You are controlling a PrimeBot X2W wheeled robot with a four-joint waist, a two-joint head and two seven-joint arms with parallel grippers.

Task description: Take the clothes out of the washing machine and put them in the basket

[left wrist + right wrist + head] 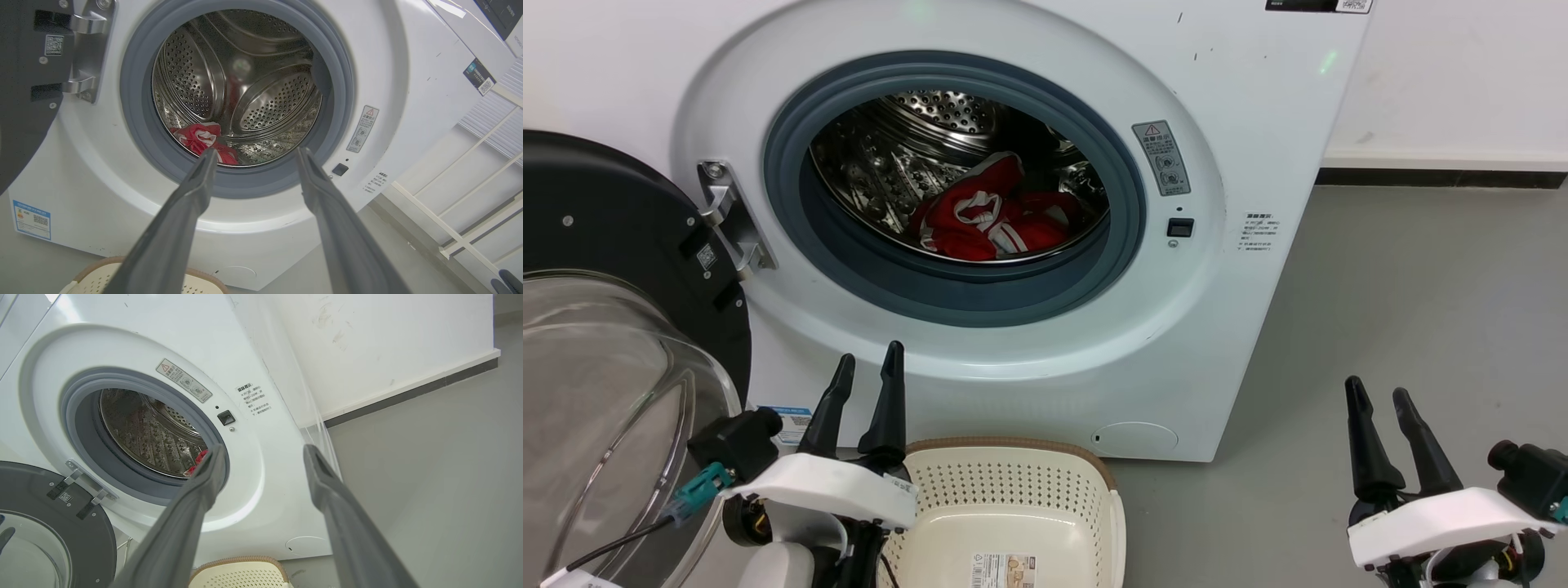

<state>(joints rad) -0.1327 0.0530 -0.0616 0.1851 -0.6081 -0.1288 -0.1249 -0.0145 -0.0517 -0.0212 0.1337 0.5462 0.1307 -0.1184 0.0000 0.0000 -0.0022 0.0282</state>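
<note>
The white washing machine [1241, 106] stands with its black-framed glass door [596, 343] swung open to the left. Red clothes with white bands [992, 216] lie at the bottom of the steel drum [907, 139]; the left wrist view shows these clothes [202, 139] low in the drum, and a red scrap of clothes [200, 457] peeks past a finger in the right wrist view. A cream basket [1013, 514] with a brown rim sits on the floor in front of the machine. My left gripper [870, 371] is open above the basket's left edge. My right gripper [1379, 394] is open over the floor.
Grey floor [1421, 286] stretches to the right of the machine up to a white wall with a dark skirting [1441, 177]. The open door takes up the left side. A white railing [470, 196] shows at the right in the left wrist view.
</note>
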